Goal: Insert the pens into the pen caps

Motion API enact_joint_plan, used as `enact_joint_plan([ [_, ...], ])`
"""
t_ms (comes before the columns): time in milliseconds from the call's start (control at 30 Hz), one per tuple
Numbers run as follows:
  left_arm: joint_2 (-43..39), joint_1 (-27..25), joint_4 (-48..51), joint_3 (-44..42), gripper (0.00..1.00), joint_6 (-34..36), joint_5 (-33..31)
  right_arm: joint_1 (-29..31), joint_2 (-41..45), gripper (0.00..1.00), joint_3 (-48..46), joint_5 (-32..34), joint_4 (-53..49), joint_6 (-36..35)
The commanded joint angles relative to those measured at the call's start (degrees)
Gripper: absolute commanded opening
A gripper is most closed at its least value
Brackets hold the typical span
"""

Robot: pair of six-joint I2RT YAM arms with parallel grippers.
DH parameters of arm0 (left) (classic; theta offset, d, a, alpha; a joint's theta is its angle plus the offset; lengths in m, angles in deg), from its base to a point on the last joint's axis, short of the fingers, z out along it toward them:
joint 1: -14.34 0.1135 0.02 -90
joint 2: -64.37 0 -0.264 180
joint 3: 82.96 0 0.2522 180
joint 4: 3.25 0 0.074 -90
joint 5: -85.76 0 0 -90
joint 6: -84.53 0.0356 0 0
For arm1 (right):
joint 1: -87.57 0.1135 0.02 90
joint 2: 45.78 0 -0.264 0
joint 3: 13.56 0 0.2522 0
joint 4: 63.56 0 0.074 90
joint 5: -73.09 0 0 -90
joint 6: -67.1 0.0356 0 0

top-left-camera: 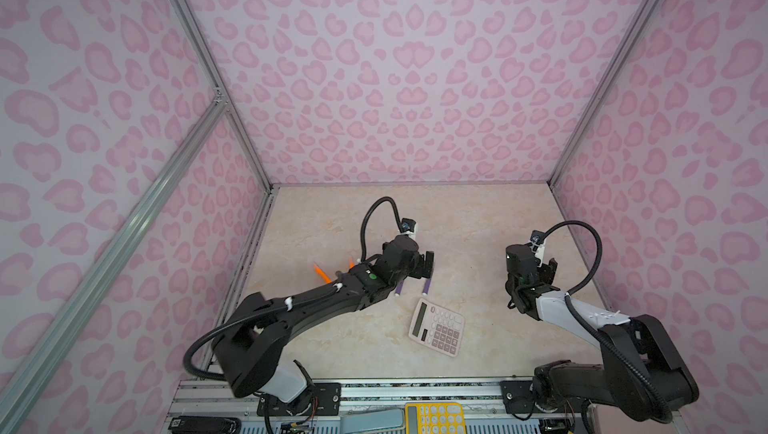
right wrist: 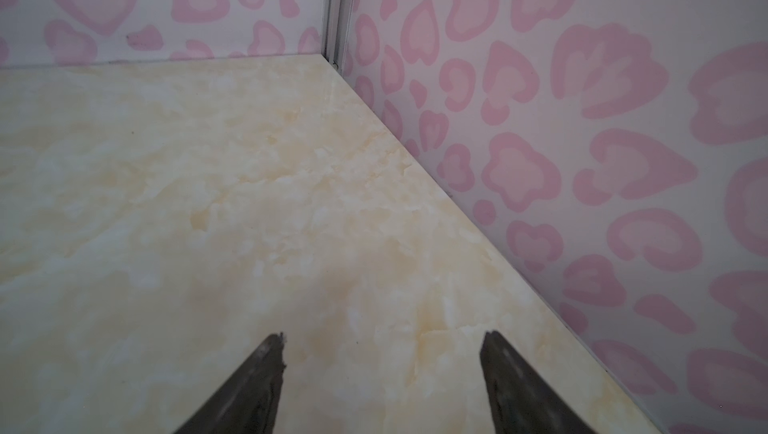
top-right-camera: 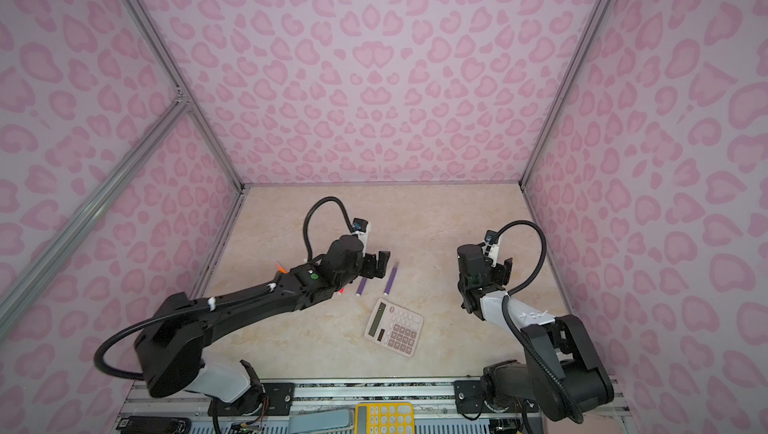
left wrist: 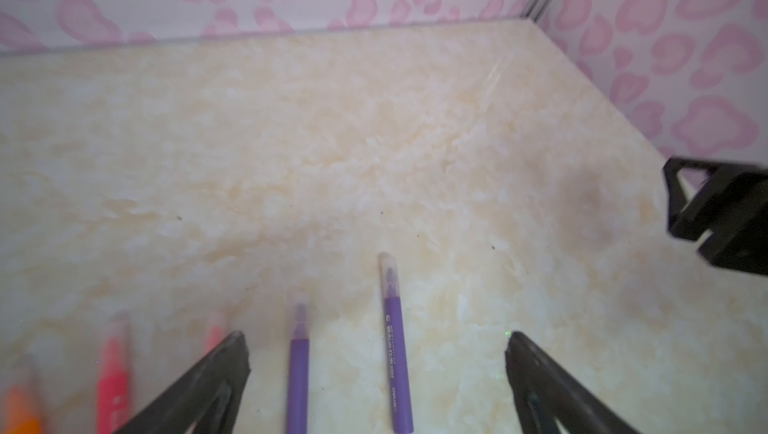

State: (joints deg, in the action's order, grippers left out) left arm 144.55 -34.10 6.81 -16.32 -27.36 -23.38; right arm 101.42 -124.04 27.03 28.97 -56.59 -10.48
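beige marbled bench [top-left-camera: 478, 224] carries a pinkish flat calculator [top-left-camera: 436, 327]. left tool [left wrist: 377, 336] hangs spread and empty over two slim purple marker pens [left wrist: 397, 353] lying side by side. right tool [right wrist: 384, 335] is spread and empty. clear plastic caps [left wrist: 386, 267] cover both purple tips.

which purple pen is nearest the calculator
The right-hand purple pen in both top views: its whitish end nearly meets the calculator; the other purple pen lies further left.
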Motion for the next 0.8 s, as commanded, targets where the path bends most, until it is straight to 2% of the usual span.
enact_joint_plan([
  [0,-11.52,2.82,-2.32,-5.49,0.98,3.94,-14.59,-1.06,-4.25,0.74,0.17,-0.47,12.57,-7.32],
  [67,-18.08,7.21,-1.98,-9.46,0.97,4.98,-19.60,-1.71,-5.88,0.75,-0.23,-4.89,17.79,-11.28],
  [167,-26.40,16.22,-13.78,-21.71,0.97,16.22,-21.78,-4.60,-5.24,0.81,-1.12,-19.84,19.64,-14.96],
  [200,-28.33,20.53,-16.55,-25.52,0.97,18.18,-21.80,-5.51,-4.33,0.94,-2.10,-24.43,20.15,-15.47],
  [233,-29.62,24.70,-17.57,-28.51,0.97,19.04,-20.08,-5.83,-4.03,0.98,-2.69,-25.30,20.88,-15.30],
  [300,-31.52,34.73,-20.76,-34.61,0.97,15.46,-15.23,-6.26,-4.19,0.99,-5.48,-27.02,25.68,-14.23],
  [367,-31.14,42.59,-27.54,-40.48,0.97,11.42,-7.63,-8.38,-10.05,0.99,-11.74,-32.91,42.55,-14.06],
  [400,-29.15,44.72,-32.49,-42.72,0.97,10.16,-6.74,-8.36,-13.49,1.00,-13.29,-30.55,52.84,-14.15],
  [500,-18.87,46.59,-42.27,-43.09,0.97,10.70,-5.55,-9.27,-9.14,1.00,-9.47,-26.77,37.27,-10.35],
  [533,-14.88,46.84,-45.05,-42.52,0.96,11.32,-3.53,-9.72,-10.64,1.00,-7.81,-25.57,36.73,-9.41],
  [567,-12.09,47.02,-46.42,-40.78,1.00,12.37,-0.55,-9.59,-10.40,1.00,-8.59,-25.46,38.78,-9.52],
  [633,-9.27,47.06,-48.08,-39.31,0.96,16.12,7.34,-9.76,-9.83,1.00,-9.59,-25.44,38.92,-9.20],
  [700,-7.69,47.05,-48.83,-38.47,0.97,17.24,6.78,-9.63,-9.80,1.00,-7.72,-24.95,35.59,-9.23],
  [733,-5.58,47.27,-52.82,-39.40,0.99,18.25,7.09,-9.71,-9.55,1.00,-8.26,-25.31,35.98,-9.25],
  [767,-0.49,47.83,-61.18,-41.19,0.97,17.39,6.73,-9.64,-10.18,1.00,-7.85,-25.16,36.07,-9.38],
])
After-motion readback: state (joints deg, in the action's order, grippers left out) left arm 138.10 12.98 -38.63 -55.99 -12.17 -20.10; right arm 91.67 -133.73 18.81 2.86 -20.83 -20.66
